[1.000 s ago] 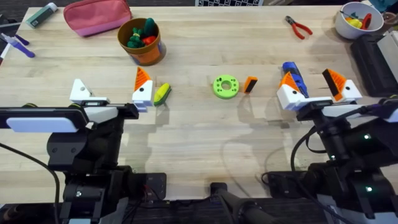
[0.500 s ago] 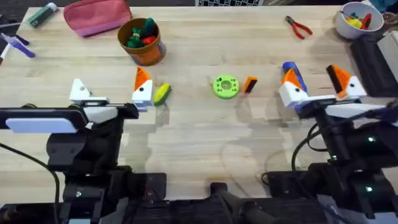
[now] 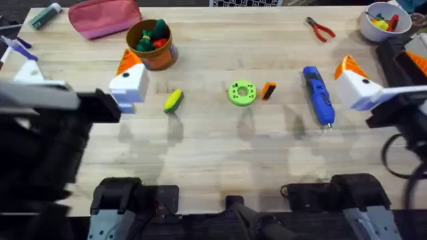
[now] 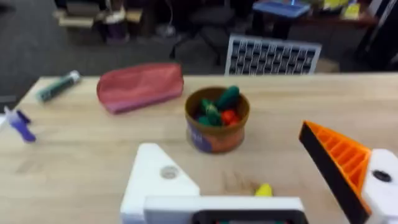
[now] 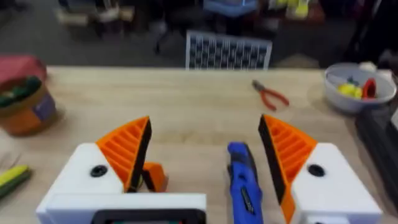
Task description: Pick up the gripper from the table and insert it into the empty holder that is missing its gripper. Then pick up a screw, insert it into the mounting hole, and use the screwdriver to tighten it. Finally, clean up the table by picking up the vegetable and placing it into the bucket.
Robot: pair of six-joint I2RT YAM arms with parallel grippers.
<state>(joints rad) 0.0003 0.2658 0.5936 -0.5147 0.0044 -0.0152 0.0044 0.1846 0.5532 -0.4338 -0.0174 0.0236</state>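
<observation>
The small orange gripper [image 3: 268, 91] lies mid-table next to a green ring [image 3: 241, 93]; it is also in the right wrist view [image 5: 153, 176]. My left gripper [image 3: 79, 67] is raised and open, holding nothing. One of its fingers is the bare white holder [image 4: 158, 180], the other carries an orange wedge [image 4: 339, 162]. The blue screwdriver [image 3: 318, 95] lies flat beside my right gripper [image 3: 381, 63], which is open and empty, with two orange-tipped fingers [image 5: 124, 149]. The yellow-green vegetable [image 3: 173, 100] lies in front of the orange-brown bucket [image 3: 150, 43], which holds green and red toys.
A pink pouch [image 3: 103, 17] and a green marker [image 3: 45, 15] lie at the far left. Red-handled pliers [image 3: 320, 29] and a white bowl [image 3: 383, 20] sit at the far right. A purple item [image 3: 17, 48] is at the left edge.
Both arms have risen toward the camera and swung outward. The left gripper has moved off the vegetable, and the right gripper has shifted right, uncovering the screwdriver.
</observation>
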